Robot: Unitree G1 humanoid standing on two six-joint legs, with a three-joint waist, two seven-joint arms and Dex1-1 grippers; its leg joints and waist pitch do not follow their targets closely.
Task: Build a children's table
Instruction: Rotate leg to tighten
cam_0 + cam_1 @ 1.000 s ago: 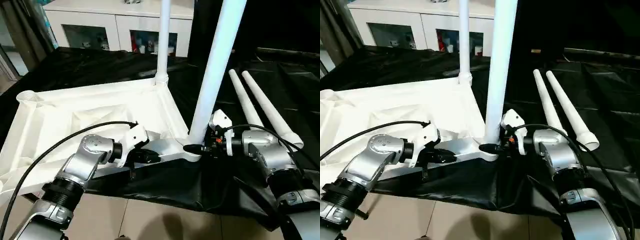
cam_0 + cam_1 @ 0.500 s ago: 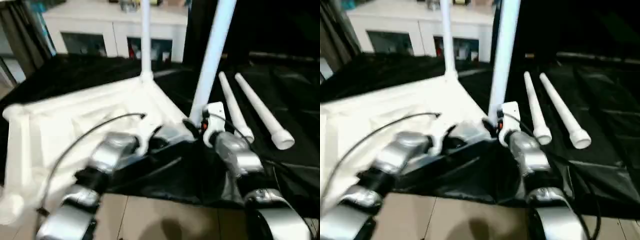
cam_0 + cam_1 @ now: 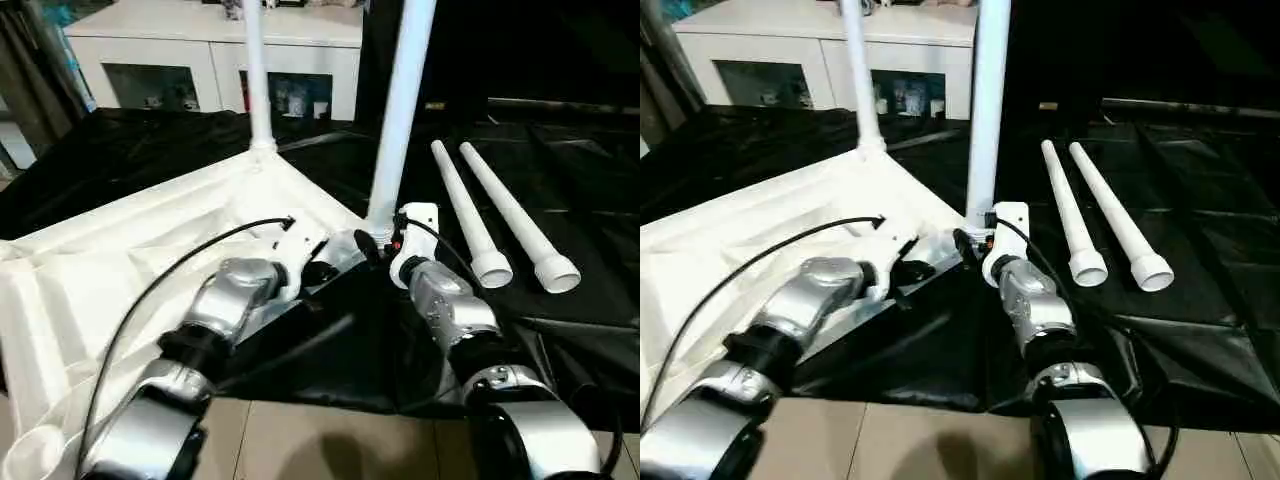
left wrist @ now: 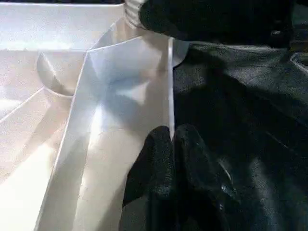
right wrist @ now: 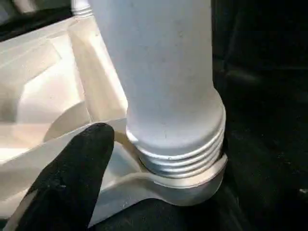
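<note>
- No text, label, brand, number or sign can be read on anything in these views.
</note>
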